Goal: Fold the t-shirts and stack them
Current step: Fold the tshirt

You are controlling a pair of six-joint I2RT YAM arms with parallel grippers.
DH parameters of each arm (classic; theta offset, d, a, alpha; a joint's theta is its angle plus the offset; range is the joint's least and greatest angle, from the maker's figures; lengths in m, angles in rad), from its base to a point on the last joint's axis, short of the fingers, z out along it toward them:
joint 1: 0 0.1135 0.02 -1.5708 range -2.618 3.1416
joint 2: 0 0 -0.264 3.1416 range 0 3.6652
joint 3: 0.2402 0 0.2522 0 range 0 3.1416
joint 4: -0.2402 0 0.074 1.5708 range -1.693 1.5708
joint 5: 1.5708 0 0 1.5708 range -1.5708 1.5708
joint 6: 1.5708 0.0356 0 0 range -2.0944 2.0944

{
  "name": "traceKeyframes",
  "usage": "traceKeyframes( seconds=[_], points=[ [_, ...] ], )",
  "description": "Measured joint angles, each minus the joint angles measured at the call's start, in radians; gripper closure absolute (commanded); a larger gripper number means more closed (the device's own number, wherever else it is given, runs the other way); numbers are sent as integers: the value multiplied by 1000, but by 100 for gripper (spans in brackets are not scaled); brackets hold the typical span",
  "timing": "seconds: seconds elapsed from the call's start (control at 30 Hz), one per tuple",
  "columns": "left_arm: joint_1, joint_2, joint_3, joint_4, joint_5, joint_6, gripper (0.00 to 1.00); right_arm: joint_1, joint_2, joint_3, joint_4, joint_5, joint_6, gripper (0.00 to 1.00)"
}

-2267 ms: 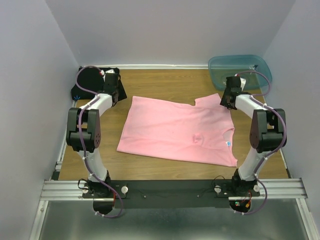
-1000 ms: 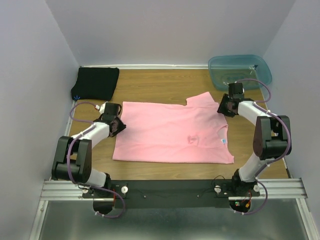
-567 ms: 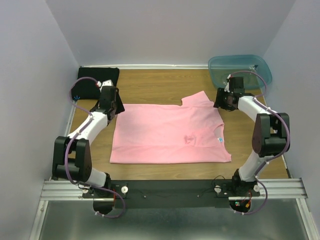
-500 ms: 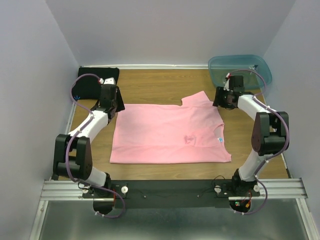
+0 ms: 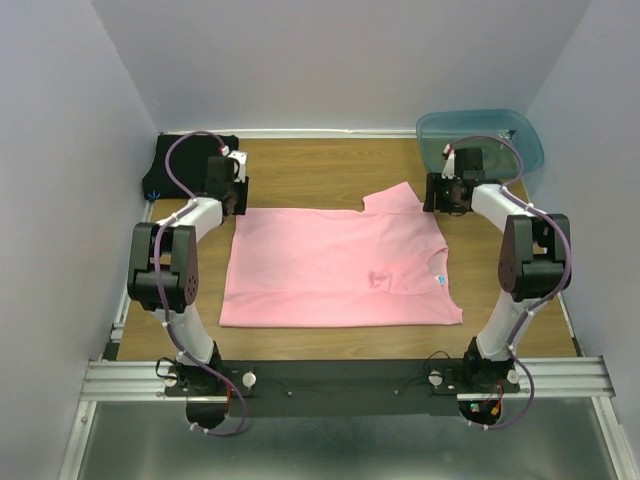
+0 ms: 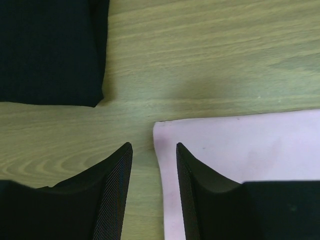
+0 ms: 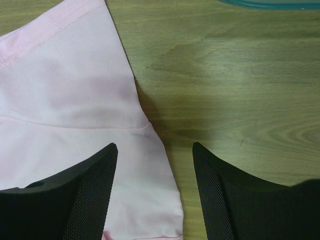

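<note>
The light pink t-shirt (image 5: 340, 265) lies spread flat on the wooden table, its neck label toward the right. The black t-shirt (image 5: 185, 165) lies folded at the back left corner. My left gripper (image 5: 236, 200) hovers over the pink shirt's back left corner. In the left wrist view the gripper (image 6: 154, 146) stands open, with the shirt's edge (image 6: 240, 150) lying flat between the jaws and the black t-shirt (image 6: 50, 50) beyond. My right gripper (image 5: 434, 197) is over the sleeve at the back right. In its own view it (image 7: 155, 145) is open above the sleeve's hem (image 7: 75, 90), holding nothing.
A translucent blue-green plastic bin (image 5: 480, 140) stands at the back right corner, its rim (image 7: 270, 3) just showing in the right wrist view. Grey walls close in the table on three sides. The arms' mounting rail (image 5: 340, 375) runs along the near edge.
Both grippers have let go of the pink shirt, which now lies flat. The left gripper is again close to where it was. The right has drawn slightly to the left.
</note>
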Motion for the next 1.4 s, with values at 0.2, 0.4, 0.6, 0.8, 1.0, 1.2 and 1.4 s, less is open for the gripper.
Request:
traceKeyframes(
  seconds=[0.2, 0.4, 0.6, 0.8, 1.0, 1.2, 1.4],
  points=[
    [18, 39, 23, -8, 25, 24, 51, 0, 2, 11, 0, 2, -6, 30],
    [18, 77, 27, -10, 73, 29, 51, 0, 4, 19, 0, 3, -8, 30],
    [18, 109, 46, -20, 93, 25, 51, 0, 10, 19, 0, 4, -8, 30],
    [18, 152, 94, -37, 82, 13, 50, 0, 10, 19, 0, 6, -8, 30],
    [17, 183, 144, -72, 83, -3, 50, 0, 10, 19, 0, 6, -6, 30],
    [14, 218, 203, -111, 83, -10, 57, 0, 10, 19, 0, 6, -6, 30],
    [13, 241, 246, -146, 83, -21, 58, 0, 10, 19, 0, 6, -2, 30]
  ],
)
